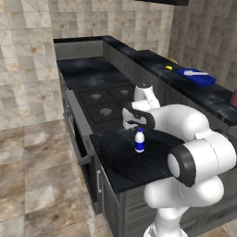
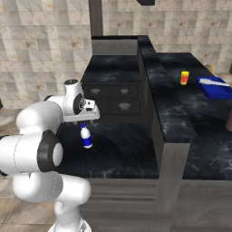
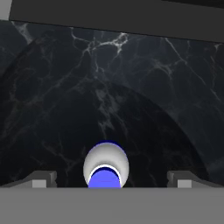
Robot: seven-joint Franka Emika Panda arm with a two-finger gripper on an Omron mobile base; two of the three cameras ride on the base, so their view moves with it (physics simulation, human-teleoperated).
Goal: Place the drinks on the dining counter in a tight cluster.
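white bottle [image 3: 106, 162] upright (blue cap), tool [image 3: 111, 178] open above

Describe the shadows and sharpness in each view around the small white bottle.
Left base view: soft, pixelated render; the small white bottle stands on dull black counter without glare. Right base view: equally soft, the arm's shade darkening the counter near the bottle. Hand view: a broad curved shadow crosses the marble, white veining stays crisp, and the bottle sits between the open hand tips.

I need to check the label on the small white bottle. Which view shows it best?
The left base view: the small white bottle stands upright in profile, blue label facing the camera. The right base view shows it smaller, side-on. The hand view looks down on its cap.
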